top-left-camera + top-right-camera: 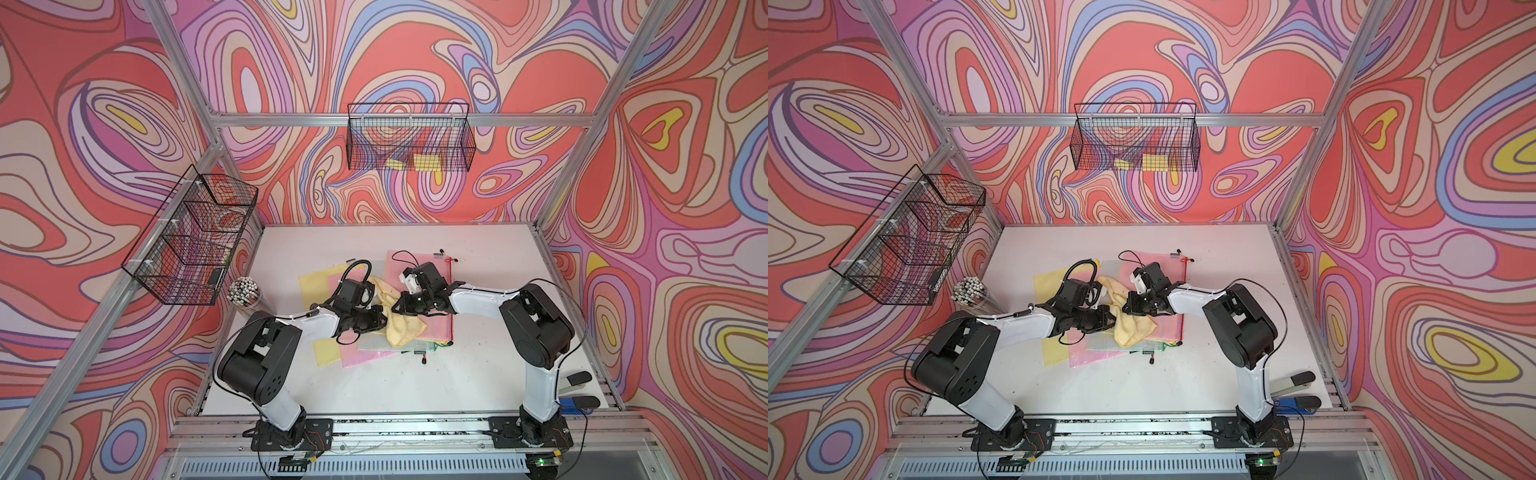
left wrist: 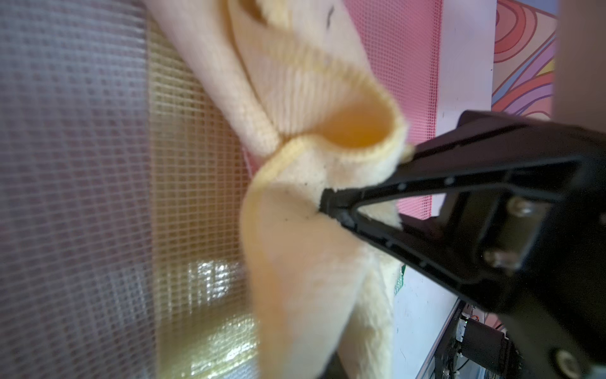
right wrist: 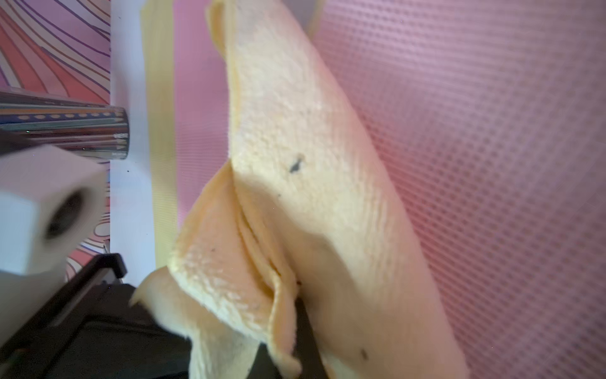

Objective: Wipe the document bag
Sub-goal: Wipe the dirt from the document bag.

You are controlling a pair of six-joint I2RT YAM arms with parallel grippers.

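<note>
Table: we see the table (image 1: 478,257) low in the middle of the frame.
Bags: a pile of document bags (image 1: 365,353) lies near the table's middle.
Cloth: the cloth (image 1: 405,326) lies bunched on top of the pile.
Grippers: the left gripper (image 1: 384,320) is at the cloth's left side, the right gripper (image 1: 395,305) at its upper side, both pinching it.
Cup: a cup of sticks (image 1: 245,291) stands at the table's left edge.
Baskets: we see the side basket (image 1: 191,237) at the middle left of the frame, above the cup, and the back basket (image 1: 409,141) at the upper middle.
Handles: two handles (image 1: 579,378) lie at the table's lower right corner.
</note>
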